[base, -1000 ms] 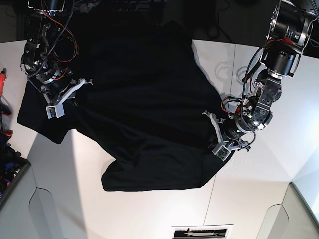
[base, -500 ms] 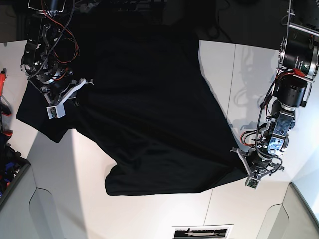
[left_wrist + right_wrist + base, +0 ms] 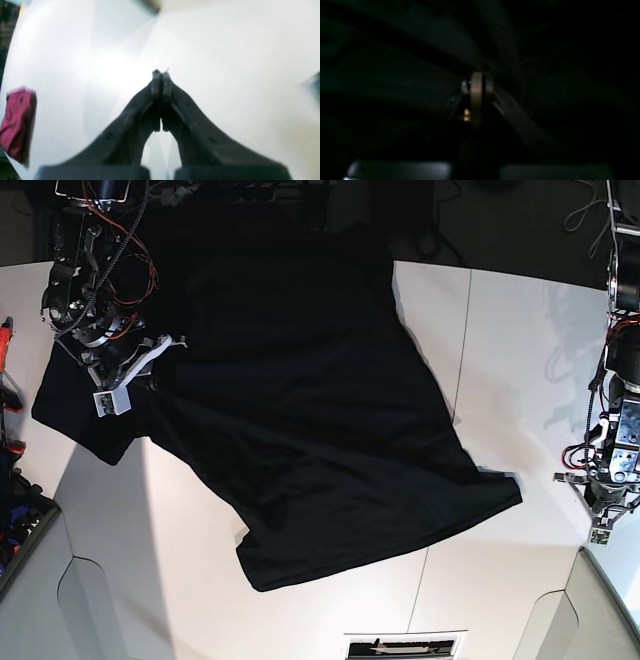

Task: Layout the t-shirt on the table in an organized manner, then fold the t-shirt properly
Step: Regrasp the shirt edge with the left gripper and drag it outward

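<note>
White table (image 3: 500,340) bearing the black t-shirt (image 3: 300,400), spread diagonally across its middle. Right gripper (image 3: 125,385) rests at the shirt's sleeve edge, jaws closed; whether it pinches cloth cannot be told. Left gripper (image 3: 605,520) closed, empty, near the table's edge, apart from the hem.

t-shirt (image 3: 290,400) top lost in dark background (base view), right-wrist view near-black
</note>
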`<action>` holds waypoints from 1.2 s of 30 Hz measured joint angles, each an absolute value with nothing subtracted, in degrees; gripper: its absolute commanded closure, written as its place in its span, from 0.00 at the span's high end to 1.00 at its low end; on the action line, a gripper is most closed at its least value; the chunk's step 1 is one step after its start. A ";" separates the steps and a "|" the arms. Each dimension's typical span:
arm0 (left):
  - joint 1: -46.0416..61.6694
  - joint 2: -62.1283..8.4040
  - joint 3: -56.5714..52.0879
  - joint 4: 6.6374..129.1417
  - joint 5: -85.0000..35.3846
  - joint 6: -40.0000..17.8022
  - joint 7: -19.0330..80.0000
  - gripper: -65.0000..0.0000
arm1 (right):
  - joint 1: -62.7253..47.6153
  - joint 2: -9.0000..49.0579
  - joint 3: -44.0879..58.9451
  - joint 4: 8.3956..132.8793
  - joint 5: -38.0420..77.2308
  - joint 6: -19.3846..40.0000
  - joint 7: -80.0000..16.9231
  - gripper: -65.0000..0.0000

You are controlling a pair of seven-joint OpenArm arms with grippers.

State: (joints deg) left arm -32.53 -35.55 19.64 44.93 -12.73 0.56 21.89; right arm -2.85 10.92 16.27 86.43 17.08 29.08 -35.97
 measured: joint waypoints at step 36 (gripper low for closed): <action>-32.77 -14.22 32.10 39.07 -13.02 -17.39 7.22 0.00 | -8.08 7.18 22.68 99.00 20.21 28.75 -41.23 0.00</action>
State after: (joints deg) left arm -32.77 -14.22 32.10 39.07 -13.02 -17.39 7.22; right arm -8.08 7.18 22.68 99.00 20.21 28.75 -41.23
